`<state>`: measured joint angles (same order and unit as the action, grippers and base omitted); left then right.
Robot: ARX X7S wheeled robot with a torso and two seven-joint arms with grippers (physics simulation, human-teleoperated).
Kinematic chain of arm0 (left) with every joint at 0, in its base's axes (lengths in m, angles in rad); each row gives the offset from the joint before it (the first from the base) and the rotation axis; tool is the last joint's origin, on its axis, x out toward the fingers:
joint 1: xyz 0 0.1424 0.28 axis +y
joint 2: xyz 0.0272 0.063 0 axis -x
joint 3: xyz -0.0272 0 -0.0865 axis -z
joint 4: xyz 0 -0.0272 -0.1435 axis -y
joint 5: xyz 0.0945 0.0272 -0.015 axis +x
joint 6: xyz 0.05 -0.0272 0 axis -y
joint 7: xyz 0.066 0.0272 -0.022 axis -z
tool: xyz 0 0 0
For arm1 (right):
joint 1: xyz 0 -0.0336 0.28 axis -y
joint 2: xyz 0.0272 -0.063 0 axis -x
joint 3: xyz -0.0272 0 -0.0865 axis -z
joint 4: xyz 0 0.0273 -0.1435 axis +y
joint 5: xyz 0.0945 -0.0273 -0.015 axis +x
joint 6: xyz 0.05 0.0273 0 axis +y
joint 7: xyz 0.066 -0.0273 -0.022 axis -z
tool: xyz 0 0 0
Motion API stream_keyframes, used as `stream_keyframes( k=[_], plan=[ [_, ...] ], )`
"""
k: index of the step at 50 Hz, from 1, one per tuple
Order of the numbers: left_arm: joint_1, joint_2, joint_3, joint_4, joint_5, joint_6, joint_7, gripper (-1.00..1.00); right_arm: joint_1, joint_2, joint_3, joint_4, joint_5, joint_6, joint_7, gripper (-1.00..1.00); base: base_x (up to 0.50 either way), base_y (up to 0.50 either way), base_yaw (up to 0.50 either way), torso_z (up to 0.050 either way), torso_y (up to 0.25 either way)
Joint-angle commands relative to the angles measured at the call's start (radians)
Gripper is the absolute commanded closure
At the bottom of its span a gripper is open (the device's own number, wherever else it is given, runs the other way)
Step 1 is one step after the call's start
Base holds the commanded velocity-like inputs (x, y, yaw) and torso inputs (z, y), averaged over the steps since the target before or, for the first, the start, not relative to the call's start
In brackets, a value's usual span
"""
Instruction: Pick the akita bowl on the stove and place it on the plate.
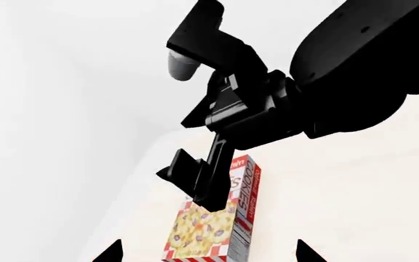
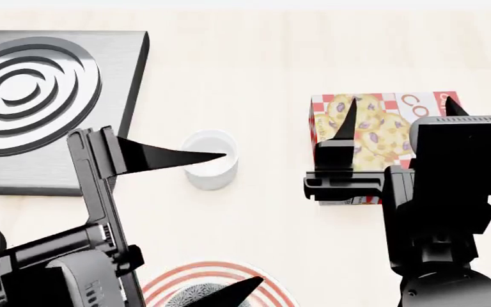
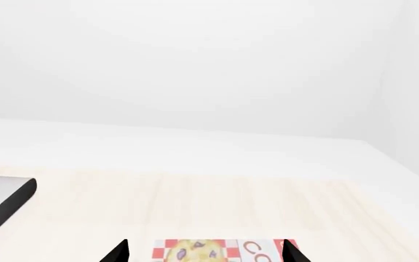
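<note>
Your left claw (image 2: pixel 207 224) hangs over the pale wooden table (image 2: pixel 254 64) with its two black tapered fingers spread wide and nothing between them. One fingertip (image 2: pixel 202 155) crosses the rim of a small plain white cup (image 2: pixel 211 160); the other lies over the akita bowl (image 2: pixel 196 296), a round bowl with a fine black-grey floral pattern. That bowl sits on the large white plate with thin red rings (image 2: pixel 164 284) at the near edge of the head view, partly cut off by the frame.

Your right claw (image 2: pixel 396 109) also stands parted and empty, its fingers poised over a red-and-white chequered cookie box (image 2: pixel 373 128) that lies flat on the table, well to the right of the cup. The left wrist view shows that same claw side-on above the box (image 1: pixel 209 229).

The flat light-grey square stove (image 2: pixel 117 83) with light-grey concentric burner rings lies at the far left, apart from the cup, with its ringed surface bare. Its dark corner (image 3: pixel 2 207) edges into the right wrist view, and beyond it stand plain white walls.
</note>
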<state>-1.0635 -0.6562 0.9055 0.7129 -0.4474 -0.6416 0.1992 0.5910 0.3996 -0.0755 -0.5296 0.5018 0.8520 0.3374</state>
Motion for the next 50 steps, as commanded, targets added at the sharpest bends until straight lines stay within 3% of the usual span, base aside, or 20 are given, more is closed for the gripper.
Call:
stream_keyframes(
  k=[1,17,50],
  plan=[
    [0.012,0.01,-0.095,-0.027,-0.074,0.009,-0.046,-1.0,-0.002,0.002,-0.003,0.006,0.0,-0.008,0.0,-1.0,0.0,0.0,0.0,0.0,0.0],
    [0.017,0.029,-0.226,-0.081,-0.18,0.018,-0.107,-1.0,0.0,0.004,-0.005,0.0,0.007,-0.002,0.007,-1.0,0.0,0.0,0.0,0.0,0.0],
    [0.058,0.015,-0.358,-0.094,-0.274,0.055,-0.184,-1.0,-0.001,0.01,-0.014,0.009,0.008,-0.016,0.009,-1.0,0.0,0.0,0.0,0.0,0.0]
  ],
)
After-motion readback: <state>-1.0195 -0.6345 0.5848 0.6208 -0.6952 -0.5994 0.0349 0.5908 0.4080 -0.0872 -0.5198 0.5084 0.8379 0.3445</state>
